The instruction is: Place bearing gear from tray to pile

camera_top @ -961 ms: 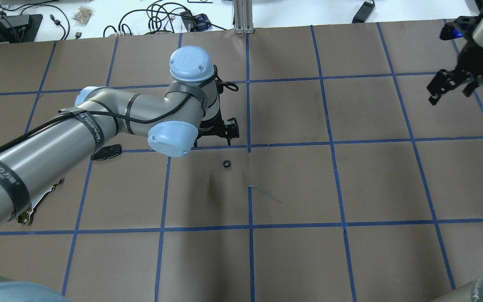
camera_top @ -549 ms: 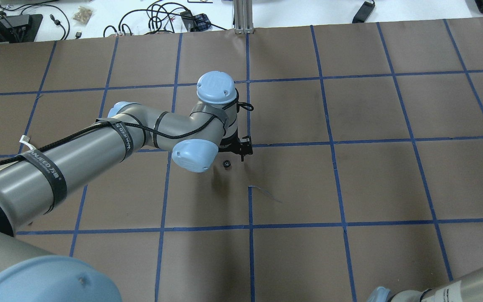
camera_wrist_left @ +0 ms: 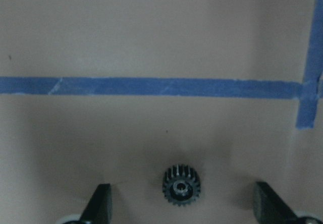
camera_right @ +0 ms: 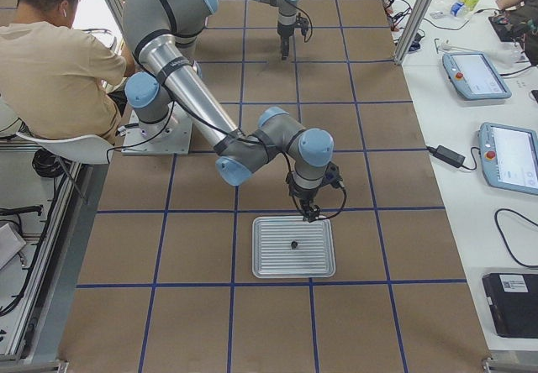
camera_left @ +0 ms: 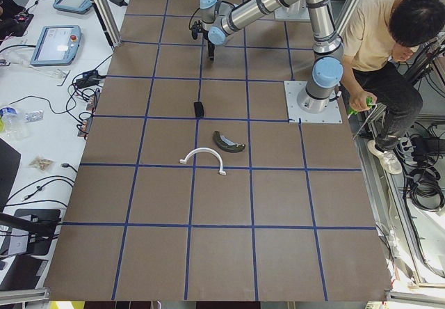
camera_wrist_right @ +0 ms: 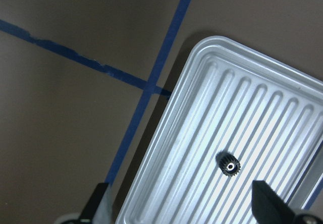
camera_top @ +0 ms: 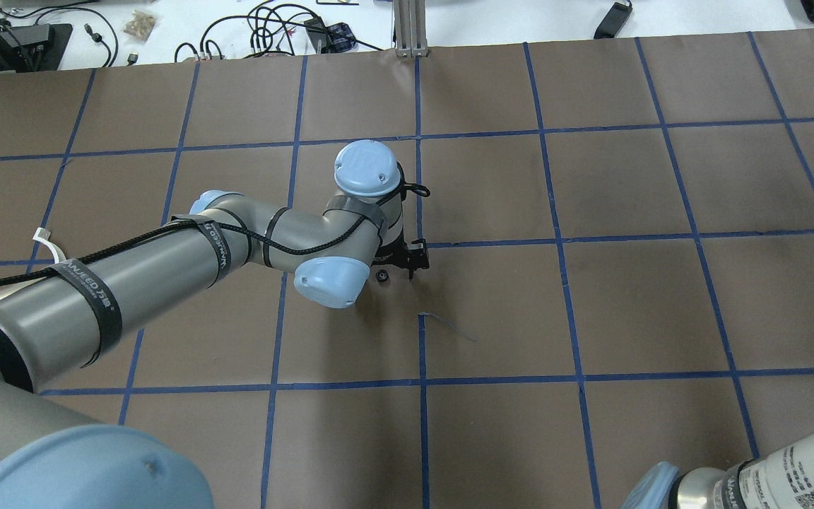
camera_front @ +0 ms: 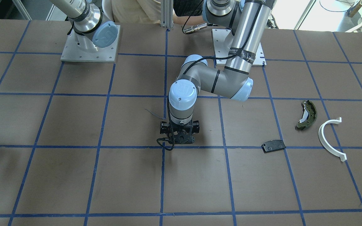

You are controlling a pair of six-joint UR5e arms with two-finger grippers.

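Observation:
A small black toothed gear (camera_wrist_left: pixel 181 185) lies on the brown table between the two spread fingers (camera_wrist_left: pixel 101 206) of my left gripper (camera_wrist_left: pixel 182 206), which is open and low over it. In the overhead view this gear (camera_top: pixel 381 276) sits just beside the left wrist. A second black gear (camera_wrist_right: pixel 230 164) lies in the ribbed silver tray (camera_wrist_right: pixel 202 133). My right gripper (camera_wrist_right: pixel 184 204) is open above the tray's edge (camera_right: pixel 309 215). The pile lies apart: an olive brake shoe (camera_front: pixel 306 114), a white half-ring (camera_front: pixel 330 138) and a black pad (camera_front: pixel 273 146).
The tray (camera_right: pixel 292 264) stands on the robot's right, far from the pile. Blue tape lines grid the table. A person (camera_right: pixel 59 62) sits behind the robot bases. Cables and tablets lie beyond the table's far edge.
My left arm has swung right and come down, so its open gripper now straddles the gear on the table. My right gripper has left the overhead view's top right.

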